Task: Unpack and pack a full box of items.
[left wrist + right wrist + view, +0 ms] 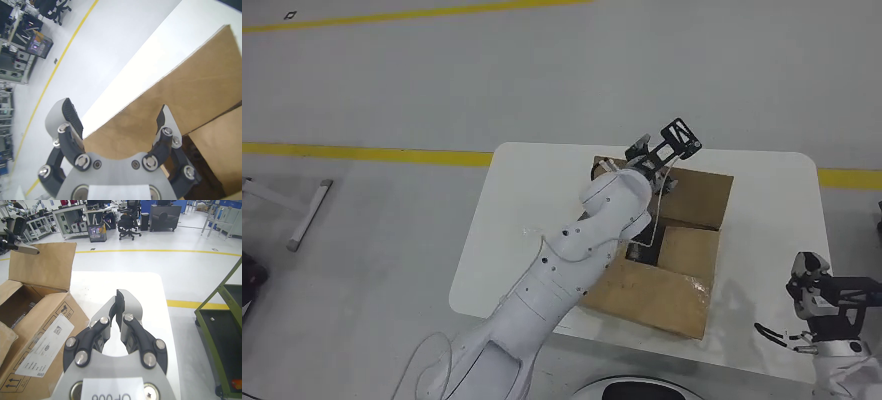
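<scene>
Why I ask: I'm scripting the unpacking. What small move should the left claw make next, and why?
Probably draw the left claw back over the opening of the box and lower it: it is open and empty by the raised far flap, beyond the opening.

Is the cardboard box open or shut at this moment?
Open. The box has its far flap standing up and its near flap folded inward, and the dark inside shows between them.
</scene>
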Tool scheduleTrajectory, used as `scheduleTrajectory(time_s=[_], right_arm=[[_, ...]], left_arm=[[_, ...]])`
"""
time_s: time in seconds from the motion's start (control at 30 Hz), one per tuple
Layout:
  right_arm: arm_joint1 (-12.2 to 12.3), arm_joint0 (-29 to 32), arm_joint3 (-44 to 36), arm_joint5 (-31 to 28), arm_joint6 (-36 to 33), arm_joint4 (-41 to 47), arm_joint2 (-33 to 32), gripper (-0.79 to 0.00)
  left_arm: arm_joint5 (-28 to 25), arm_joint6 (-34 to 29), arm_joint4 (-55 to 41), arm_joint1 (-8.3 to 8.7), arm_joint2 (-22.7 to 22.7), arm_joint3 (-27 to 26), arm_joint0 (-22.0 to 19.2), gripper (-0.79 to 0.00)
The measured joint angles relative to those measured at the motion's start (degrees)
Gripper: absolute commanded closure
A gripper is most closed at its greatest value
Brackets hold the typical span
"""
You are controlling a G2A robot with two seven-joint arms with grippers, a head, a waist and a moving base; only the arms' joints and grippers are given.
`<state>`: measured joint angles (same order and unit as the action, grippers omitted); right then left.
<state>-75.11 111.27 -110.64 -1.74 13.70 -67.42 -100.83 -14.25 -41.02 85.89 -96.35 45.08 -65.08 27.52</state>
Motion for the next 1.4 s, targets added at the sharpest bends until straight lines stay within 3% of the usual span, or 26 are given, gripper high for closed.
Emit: scheduleTrajectory(time_s=[0.2,0.37,0.63,0.77,1.0,1.1,1.23,1.4], right_arm=[[0.22,-0.39,0.52,-5.07,-0.53,0.79,-0.42,0.000],[0.81,-0.59,0.50,-13.34,-1.39,-0.61,-1.23,0.000],[1.98,-0.63,0.50,-29.14,-1.20,-3.15,-2.22,0.000],[2.15,-0.51,0.52,-29.63,-0.30,-6.45,-2.31,0.000],[2.16,-0.62,0.61,-29.97,-0.74,-6.07,-2.01,0.000],[2.34,-1.43,1.42,-32.83,-4.34,-3.19,-0.95,0.000],[2.67,-3.14,2.77,-35.95,-10.62,2.21,-0.39,-0.148],[2.98,-4.66,3.64,-38.64,-15.31,8.12,0.73,-0.228]], left_arm=[[-8.23,-8.28,-0.82,3.77,8.73,-18.65,12.14,-0.785],[-16.92,-15.76,-10.86,6.01,15.71,-30.85,22.73,-0.785],[-21.24,-23.53,-19.35,8.62,23.76,-42.05,34.28,-0.785],[-21.73,-23.96,-20.69,9.65,26.56,-45.42,38.53,-0.785],[-21.78,-23.80,-20.78,9.71,26.65,-45.58,38.83,-0.785],[-21.78,-23.81,-20.78,9.71,26.65,-45.58,38.84,-0.785],[-21.78,-23.81,-20.78,9.71,26.65,-45.58,38.84,-0.785],[-21.78,-23.81,-20.78,9.71,26.65,-45.58,38.84,-0.785]])
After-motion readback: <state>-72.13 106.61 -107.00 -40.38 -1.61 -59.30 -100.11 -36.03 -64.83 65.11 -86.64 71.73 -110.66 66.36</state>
